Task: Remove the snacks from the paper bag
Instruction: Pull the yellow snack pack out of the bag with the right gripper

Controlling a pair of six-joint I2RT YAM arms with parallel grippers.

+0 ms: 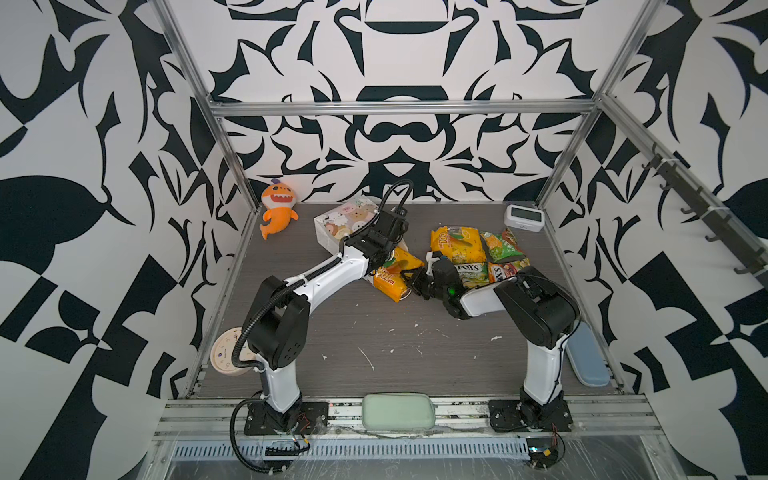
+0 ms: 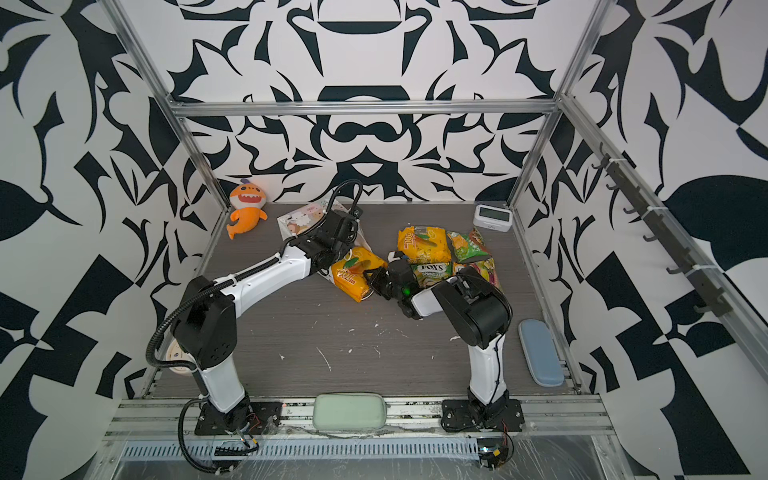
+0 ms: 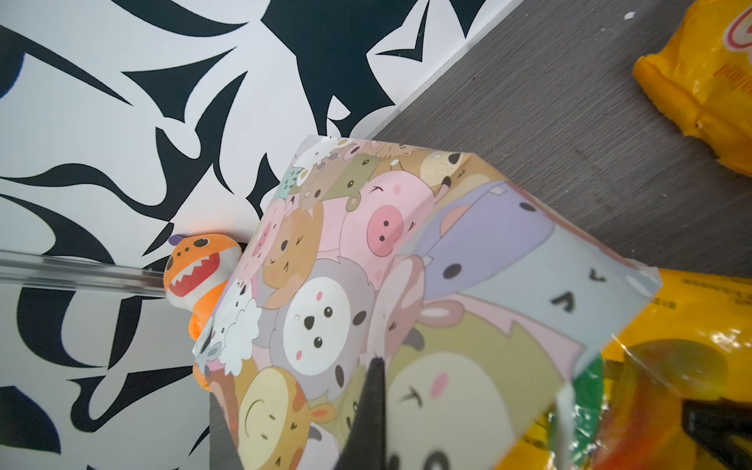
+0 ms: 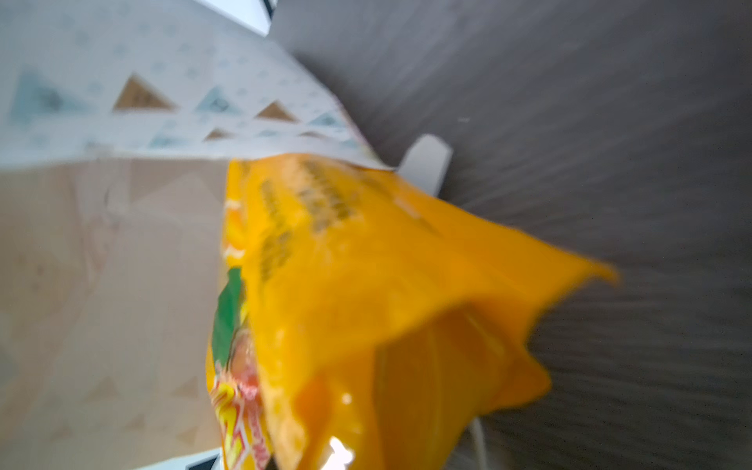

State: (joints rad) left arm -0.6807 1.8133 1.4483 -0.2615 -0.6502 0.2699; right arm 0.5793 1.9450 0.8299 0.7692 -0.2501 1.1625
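Pinching the toppled paper bag (image 1: 336, 226), the left gripper (image 3: 372, 415) faces the right gripper (image 1: 409, 277), which clamps a yellow snack packet (image 1: 388, 286) lying at the bag's mouth.

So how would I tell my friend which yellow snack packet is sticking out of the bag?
Find the paper bag with cartoon animals, lying on its side towards the back of the grey table. A yellow packet pokes out of its open mouth, with the right claw at its edge. The other yellow packet lies further right, apart from the bag, next to a green packet.
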